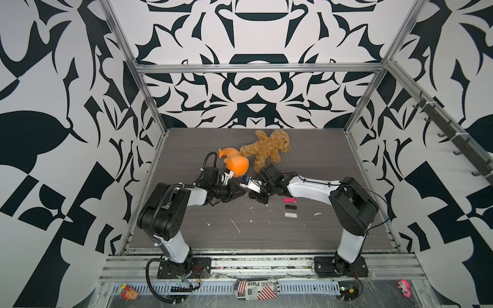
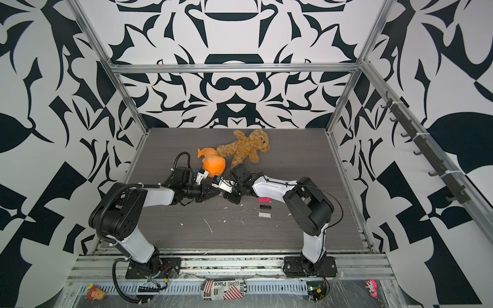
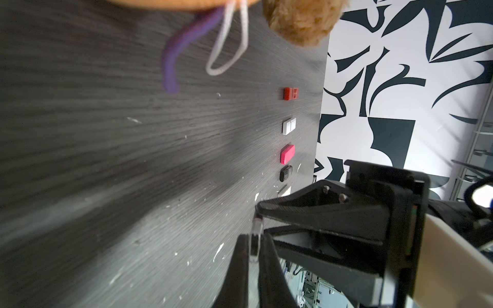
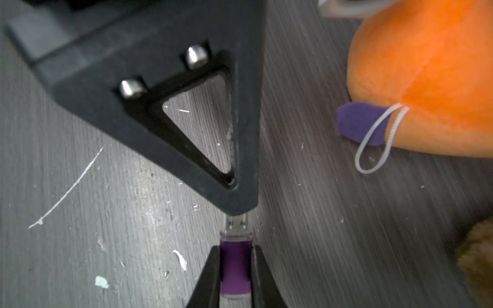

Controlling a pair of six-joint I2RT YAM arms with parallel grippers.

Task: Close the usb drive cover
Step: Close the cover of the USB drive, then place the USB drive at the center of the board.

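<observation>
Black fingers (image 4: 210, 269) of the right gripper (image 4: 236, 250) sit closest to its wrist camera, clamped on the flanks of the purple usb drive (image 4: 235, 269). The drive's long axis runs out along those fingers. Its bare metal connector (image 4: 237, 222) points away from the right gripper at the tip of the left gripper (image 4: 240, 209), which it touches.

From the left wrist camera, the left gripper's fingers (image 3: 240, 266) are pinched together on a small clear cover (image 3: 255, 236), which stands out past their tips toward the right gripper's point. Being transparent and blurred, the cover does not show which way its mouth faces. The right wrist view hides it behind the left finger, so whether the connector has entered it cannot be told.

In both top views the two grippers meet tip to tip over the middle of the grey table (image 1: 306, 149), and drive and cover are too small to make out there. Just behind the meeting point lies an orange plush toy (image 1: 236, 164), touching a brown teddy bear (image 1: 266, 149). Near the right arm a pink drive (image 1: 290, 200), a black drive (image 1: 290, 206) and a pale drive (image 1: 290, 214) lie in a row.
</observation>
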